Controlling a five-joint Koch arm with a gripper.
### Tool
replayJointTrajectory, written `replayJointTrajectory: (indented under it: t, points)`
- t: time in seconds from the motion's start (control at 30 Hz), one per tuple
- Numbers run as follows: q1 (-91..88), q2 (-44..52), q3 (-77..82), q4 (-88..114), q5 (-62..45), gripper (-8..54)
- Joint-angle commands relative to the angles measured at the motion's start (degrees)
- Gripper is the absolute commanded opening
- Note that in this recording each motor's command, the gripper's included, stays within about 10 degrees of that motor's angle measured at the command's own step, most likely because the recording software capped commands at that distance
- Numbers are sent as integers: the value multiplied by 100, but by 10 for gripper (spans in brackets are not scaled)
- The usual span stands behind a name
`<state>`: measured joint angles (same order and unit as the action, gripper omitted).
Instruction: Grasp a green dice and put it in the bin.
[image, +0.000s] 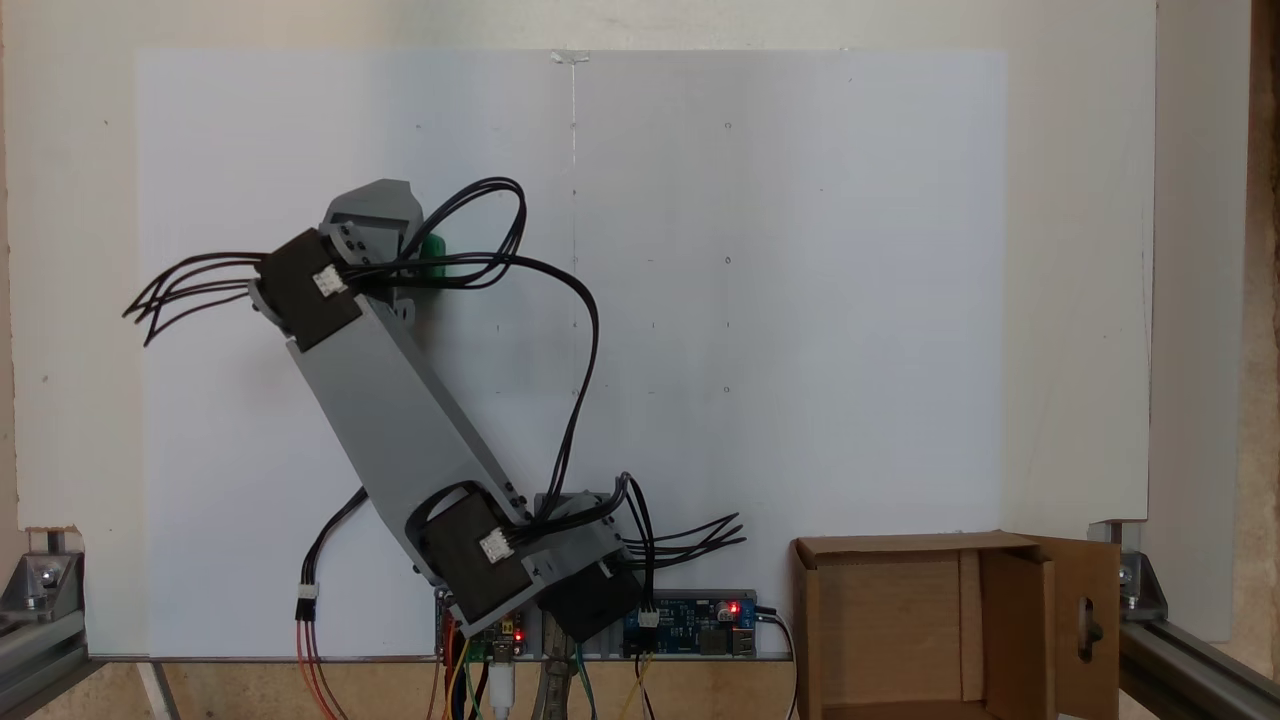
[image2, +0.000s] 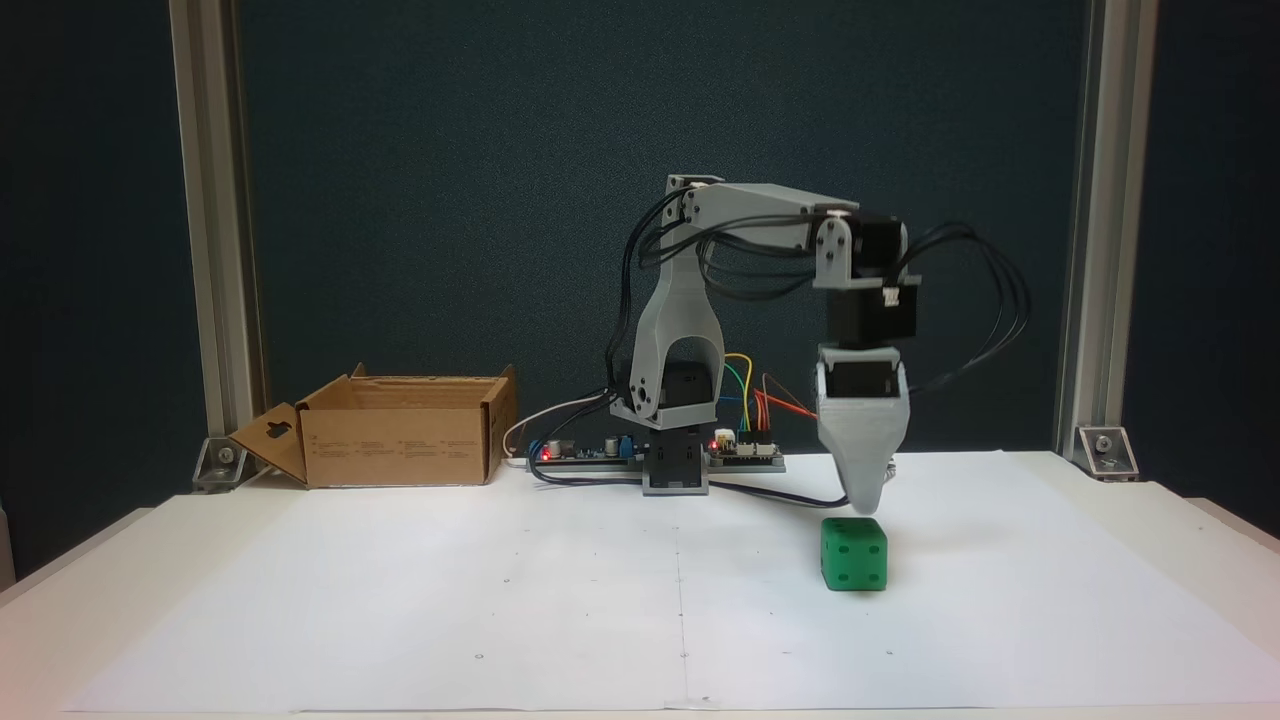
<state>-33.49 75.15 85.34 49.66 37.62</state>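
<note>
The step in hand looks like the approach to the grasp: in a fixed view the pincer (image2: 866, 503) points straight down at lower right of centre, its tip just above the green dice (image2: 854, 553), which sits on the white paper (image2: 500, 600) covering the counter (image2: 1150, 520). Whether the tip touches the dice's top I cannot tell, and since only one tapered tip shows, I cannot tell how far the pincer is open; it seems to hold nothing. In the top-down fixed view only a sliver of the green dice (image: 434, 249) peeks out beside the arm's wrist at upper left. The next move probably calls for lowering so the jaws straddle the cube, closing, then lifting and swinging well across to the cardboard bin (image2: 400, 430) at the lower right of that frame, which stands open-topped with its handle-hole flap splayed outward. A dark blue-green backdrop (image2: 450, 150) stands behind, with aluminium posts (image2: 205, 200) at either side and circuit boards (image2: 745, 455) with red lights by the arm's base.
</note>
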Motion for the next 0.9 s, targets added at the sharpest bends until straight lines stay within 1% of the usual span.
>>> replayJointTrajectory:
  t: [0.0, 0.33, 0.87]
  points:
    - [9, 26, -88, -53, 466, 433]
    - [44, -18, -44, -62, 466, 433]
    - [-18, -598, -44, -334, 466, 432]
